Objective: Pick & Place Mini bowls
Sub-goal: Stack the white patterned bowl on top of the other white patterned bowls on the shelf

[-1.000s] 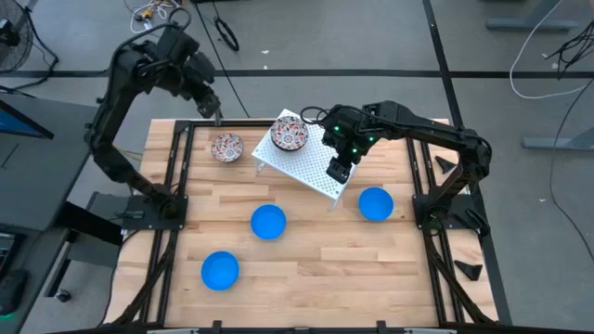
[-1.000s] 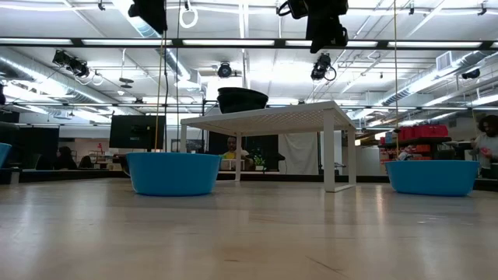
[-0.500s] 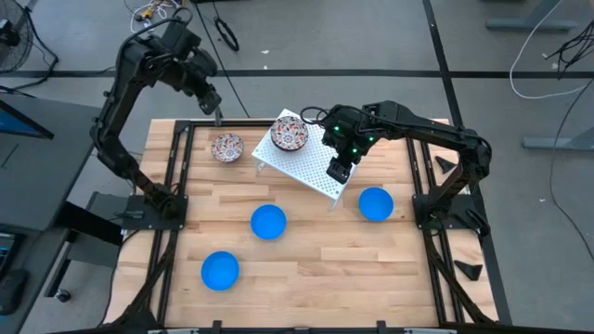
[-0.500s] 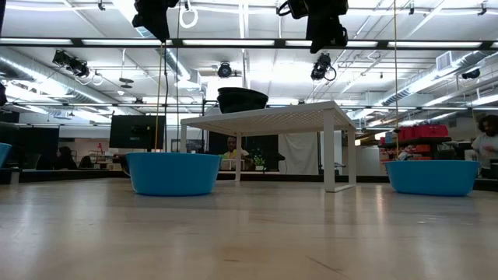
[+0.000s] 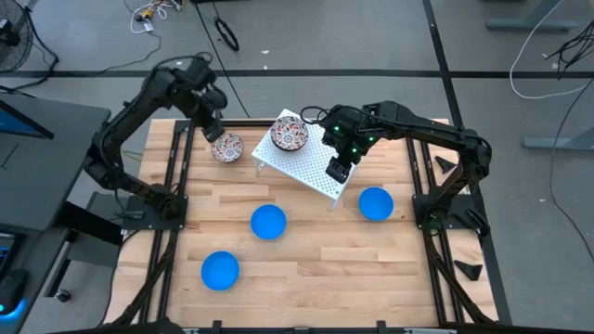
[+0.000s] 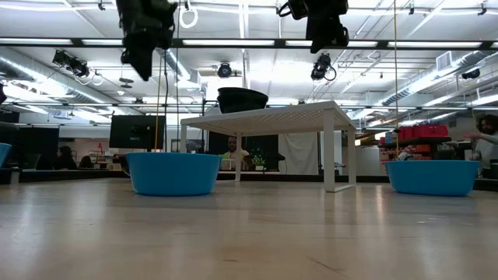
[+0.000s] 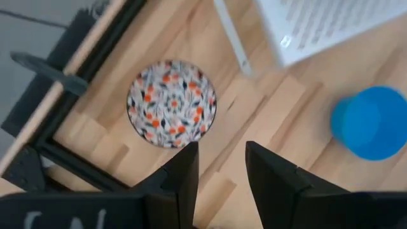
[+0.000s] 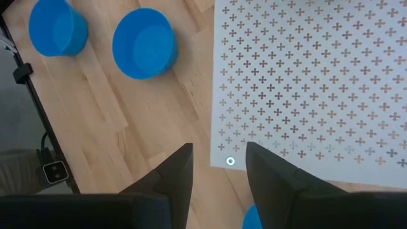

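Note:
A speckled mini bowl (image 5: 226, 147) stands on the table at the far left; it also shows in the left wrist view (image 7: 172, 104). My left gripper (image 5: 213, 126) hovers above its far side, open and empty (image 7: 219, 159). A second speckled bowl (image 5: 289, 135) sits on the white perforated rack (image 5: 316, 160). Three blue bowls stand on the table: one in the middle (image 5: 268, 222), one near left (image 5: 220, 270), one right (image 5: 375, 203). My right gripper (image 5: 339, 171) hangs open and empty over the rack's near right part (image 8: 219, 162).
The rack stands on thin legs (image 6: 330, 155) at the table's far middle. Black frame rails (image 5: 174, 167) run along the table's left and right sides. Bare wood lies between the blue bowls and along the near edge. A person (image 6: 489, 144) shows in the room behind.
My left gripper has swung from beyond the table's far left corner toward the near edge and down, and now stands over the speckled bowl on the table. The bowls and my right arm have kept still.

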Robot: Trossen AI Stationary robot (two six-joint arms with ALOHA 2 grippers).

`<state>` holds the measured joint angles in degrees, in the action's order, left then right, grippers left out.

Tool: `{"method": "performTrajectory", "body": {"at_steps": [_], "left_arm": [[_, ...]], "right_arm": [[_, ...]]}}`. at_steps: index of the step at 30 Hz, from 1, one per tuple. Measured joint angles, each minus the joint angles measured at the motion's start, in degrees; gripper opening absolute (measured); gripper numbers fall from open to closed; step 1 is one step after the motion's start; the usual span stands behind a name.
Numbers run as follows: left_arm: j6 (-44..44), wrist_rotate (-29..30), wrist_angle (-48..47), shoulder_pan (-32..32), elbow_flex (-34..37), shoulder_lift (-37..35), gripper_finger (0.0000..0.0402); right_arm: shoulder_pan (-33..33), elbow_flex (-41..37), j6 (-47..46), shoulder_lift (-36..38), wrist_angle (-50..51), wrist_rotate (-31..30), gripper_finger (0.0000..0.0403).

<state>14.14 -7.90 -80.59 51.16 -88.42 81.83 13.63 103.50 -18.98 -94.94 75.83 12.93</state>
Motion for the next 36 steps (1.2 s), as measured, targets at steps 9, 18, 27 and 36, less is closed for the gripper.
{"method": "performTrajectory", "body": {"at_steps": [9, 18, 27, 36], "left_arm": [[8.2, 2.4, 3.2, -3.4, 11.3, -0.8, 0.0135], [17.2, 2.0, 9.7, -4.7, 19.7, -0.5, 0.0135], [19.6, 3.8, 18.9, -5.9, 26.2, -0.5, 0.0135], [19.5, 4.0, 25.2, -8.6, 32.6, -0.4, 0.0132]], "right_arm": [[0.0, 0.0, 0.0, 0.0, -0.7, 0.0, 0.0146], [0.0, 0.0, 0.0, 0.0, -0.7, 0.0, 0.0146], [0.0, 0.0, 0.0, 0.0, -0.7, 0.0, 0.0146], [0.0, 0.0, 0.0, 0.0, -0.7, 0.0, 0.0146]]}}
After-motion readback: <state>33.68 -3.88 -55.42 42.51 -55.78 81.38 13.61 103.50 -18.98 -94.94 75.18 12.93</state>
